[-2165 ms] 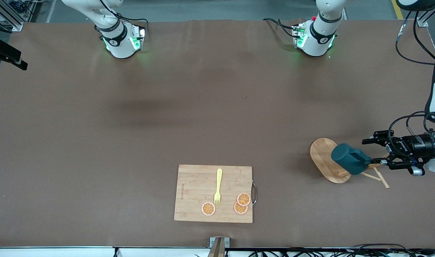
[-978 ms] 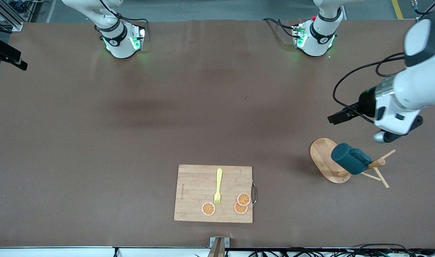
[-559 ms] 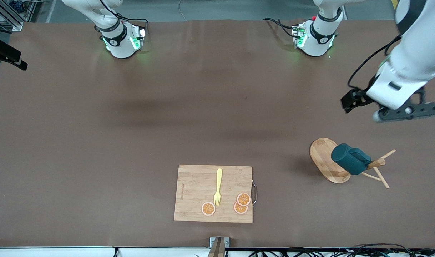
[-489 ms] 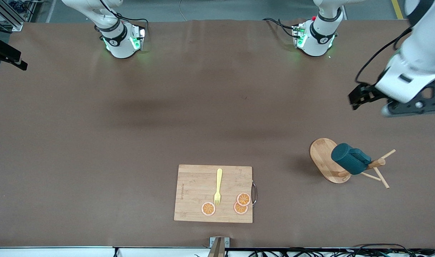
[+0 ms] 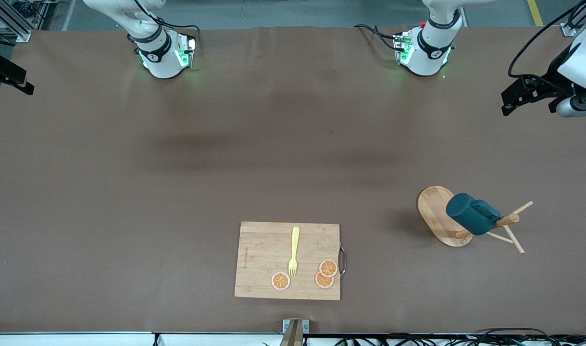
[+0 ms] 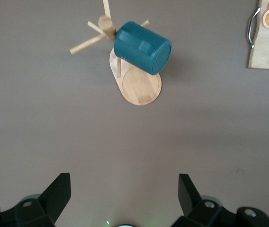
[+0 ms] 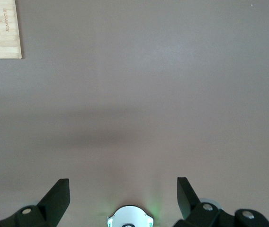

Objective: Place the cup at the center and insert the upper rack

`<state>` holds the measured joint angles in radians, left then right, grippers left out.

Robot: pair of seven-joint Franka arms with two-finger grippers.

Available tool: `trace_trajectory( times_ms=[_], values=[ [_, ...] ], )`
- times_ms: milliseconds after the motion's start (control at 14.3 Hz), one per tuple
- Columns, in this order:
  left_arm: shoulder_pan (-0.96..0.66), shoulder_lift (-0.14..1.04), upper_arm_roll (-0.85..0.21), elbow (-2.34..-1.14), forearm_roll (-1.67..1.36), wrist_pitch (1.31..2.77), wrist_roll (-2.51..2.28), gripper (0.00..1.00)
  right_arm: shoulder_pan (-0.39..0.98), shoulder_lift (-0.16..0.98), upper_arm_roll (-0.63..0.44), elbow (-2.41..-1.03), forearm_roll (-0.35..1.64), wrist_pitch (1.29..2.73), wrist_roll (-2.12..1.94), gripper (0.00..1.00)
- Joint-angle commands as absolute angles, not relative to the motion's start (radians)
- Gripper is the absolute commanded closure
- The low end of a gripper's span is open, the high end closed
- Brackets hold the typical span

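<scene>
The dark teal cup (image 5: 471,214) hangs on its side on the pegs of the wooden upper rack (image 5: 434,206), which stands on its oval base toward the left arm's end of the table. The left wrist view shows the cup (image 6: 141,41) and the rack's base (image 6: 141,87) from above. My left gripper (image 5: 511,98) is open and empty, high over the bare table at the left arm's end, well apart from the cup; its own view shows it wide open (image 6: 124,194). My right gripper (image 7: 123,196) is open and empty over bare table and shows at the left edge of the front view.
A bamboo cutting board (image 5: 264,250) lies near the front camera at mid-table, with a yellow fork (image 5: 294,250) and orange slices (image 5: 328,267) on it. Its edge shows in the left wrist view (image 6: 267,52) and the right wrist view (image 7: 1,28).
My left gripper has drawn away from the top of the rack, risen and swung toward the left arm's base end. The cup and the rack have not moved.
</scene>
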<state>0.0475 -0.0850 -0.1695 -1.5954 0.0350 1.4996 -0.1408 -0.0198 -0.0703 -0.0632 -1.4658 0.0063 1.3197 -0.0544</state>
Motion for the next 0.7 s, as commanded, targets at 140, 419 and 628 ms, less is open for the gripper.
trace_trajectory(
  times_ms=[140,419,628],
  values=[
    [0.044,-0.132,-0.158,-1.661,-0.005,1.519,-0.147,0.00,-0.031,-0.081,-0.051,-1.480,-0.009,1.319,-0.069,0.00],
    [0.055,-0.130,-0.158,-1.654,-0.005,1.517,-0.129,0.00,-0.031,-0.081,-0.051,-1.480,-0.009,1.319,-0.068,0.00],
    [0.058,-0.130,-0.155,-1.649,-0.009,1.519,-0.127,0.00,-0.031,-0.081,-0.051,-1.480,-0.008,1.319,-0.067,0.00]
  ],
)
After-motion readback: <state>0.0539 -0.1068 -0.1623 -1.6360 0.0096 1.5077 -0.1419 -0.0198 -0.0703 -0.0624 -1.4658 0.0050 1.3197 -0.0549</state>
